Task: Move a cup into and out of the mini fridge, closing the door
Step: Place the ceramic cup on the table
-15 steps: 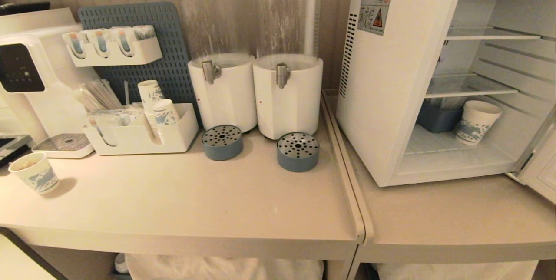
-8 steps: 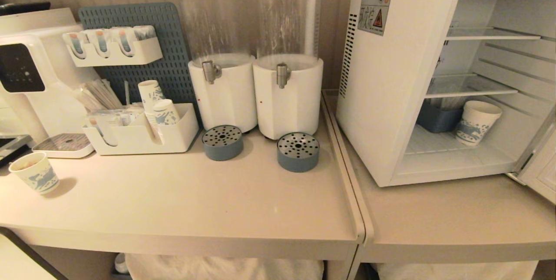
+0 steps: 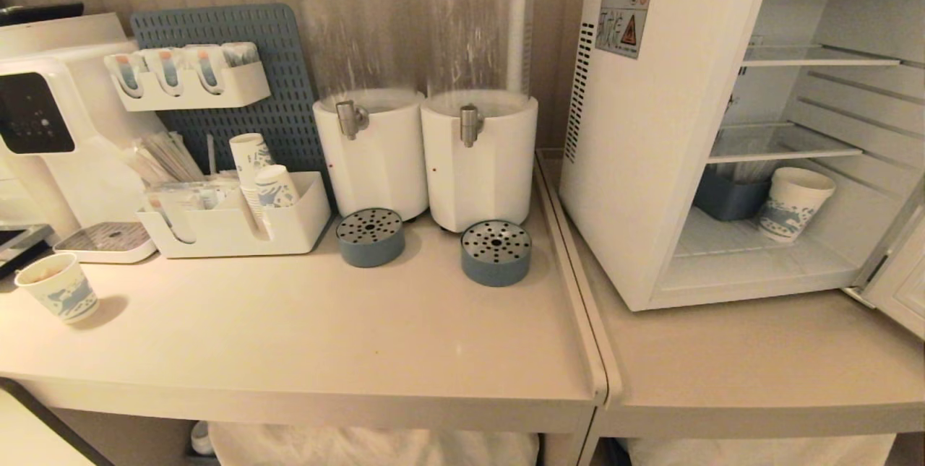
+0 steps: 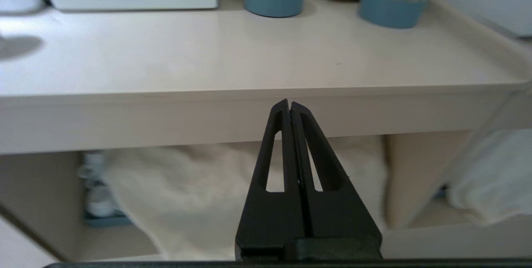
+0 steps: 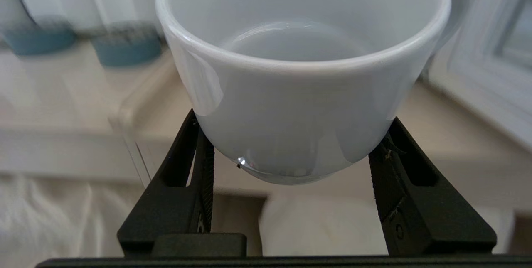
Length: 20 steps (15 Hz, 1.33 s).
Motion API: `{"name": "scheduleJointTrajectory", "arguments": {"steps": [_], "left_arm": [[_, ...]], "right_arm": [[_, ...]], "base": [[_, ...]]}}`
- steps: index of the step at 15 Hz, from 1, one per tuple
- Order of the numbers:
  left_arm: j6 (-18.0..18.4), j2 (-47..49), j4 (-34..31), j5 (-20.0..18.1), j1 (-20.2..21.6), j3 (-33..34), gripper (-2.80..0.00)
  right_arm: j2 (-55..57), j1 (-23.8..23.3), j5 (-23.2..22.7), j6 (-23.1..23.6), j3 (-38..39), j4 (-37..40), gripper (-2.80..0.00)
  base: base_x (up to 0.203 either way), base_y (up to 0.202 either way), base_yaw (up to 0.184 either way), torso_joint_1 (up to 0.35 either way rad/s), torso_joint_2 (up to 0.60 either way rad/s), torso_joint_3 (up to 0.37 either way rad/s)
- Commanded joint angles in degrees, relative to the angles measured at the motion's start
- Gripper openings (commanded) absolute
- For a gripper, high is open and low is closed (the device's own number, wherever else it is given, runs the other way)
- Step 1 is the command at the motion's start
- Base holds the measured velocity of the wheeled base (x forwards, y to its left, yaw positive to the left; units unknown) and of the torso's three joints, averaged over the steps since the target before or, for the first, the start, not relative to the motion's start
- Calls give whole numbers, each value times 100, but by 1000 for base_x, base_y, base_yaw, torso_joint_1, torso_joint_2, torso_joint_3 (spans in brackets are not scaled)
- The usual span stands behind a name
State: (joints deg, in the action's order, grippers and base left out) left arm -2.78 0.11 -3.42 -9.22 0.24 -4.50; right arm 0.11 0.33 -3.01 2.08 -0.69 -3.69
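Observation:
In the right wrist view my right gripper (image 5: 293, 124) is shut on the plain white ceramic cup (image 5: 299, 93), with one black finger on each side of its lower wall. The cup is upright and empty, and it hangs in front of the table edge. The mini fridge (image 3: 643, 162) stands on the right table, wide open, and its door (image 3: 903, 285) is swung out at the far right. My left gripper (image 4: 289, 104) is shut on nothing, low in front of the left table's front edge. Neither arm shows in the head view.
A paper cup (image 3: 793, 202) and a blue bin (image 3: 726, 199) sit on the fridge's floor. Two drink dispensers (image 3: 426, 90) with blue drip cups (image 3: 496, 253) stand on the left table (image 3: 289, 350), beside a white organiser (image 3: 231, 224), a paper cup (image 3: 58, 287) and a water machine (image 3: 50, 126).

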Motion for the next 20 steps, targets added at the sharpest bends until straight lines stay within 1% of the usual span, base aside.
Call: {"name": "scheduleJointTrajectory", "arguments": {"steps": [1,2,3,4,5,7,8,9,13,16,18,20], "left_arm": [[353,7,49,118,2,28,-280],[534,7,86,255,2,45,-280],[542,7,87,263,2,46,-280],[712,7,93,305,2,46,-280],[805,7,87,342,2,46,-280],[796,7,78,342,2,37,-280],[796,7,69,342,2,37,-280],[805,7,78,357,2,37,-280],[781,7,42,452,2,28,-280],[805,7,-40,729,2,2,-280],[782,7,-29,834,2,9,-280],[779,7,-26,808,2,11,-280]], "right_arm": [[-2,2,6,36,-141,494,-280],[-2,4,-51,143,-217,642,-280],[-2,11,-77,178,-230,659,-280],[-2,8,-103,357,-248,679,-280],[-2,3,-90,387,-271,740,-280],[-1,6,134,255,-277,972,-280],[0,3,280,170,-273,1240,-280],[6,2,299,16,-274,1241,-280],[7,2,305,-15,-282,1247,-280],[7,4,303,-13,-282,1256,-280],[7,2,301,-6,-282,1256,-280],[7,9,301,-6,-282,1265,-280]], "base": [[0,0,0,0,0,0],[0,0,0,0,0,0],[0,0,0,0,0,0],[0,0,0,0,0,0],[0,0,0,0,0,0],[0,0,0,0,0,0],[0,0,0,0,0,0],[0,0,0,0,0,0],[0,0,0,0,0,0],[0,0,0,0,0,0],[0,0,0,0,0,0],[0,0,0,0,0,0]]}}
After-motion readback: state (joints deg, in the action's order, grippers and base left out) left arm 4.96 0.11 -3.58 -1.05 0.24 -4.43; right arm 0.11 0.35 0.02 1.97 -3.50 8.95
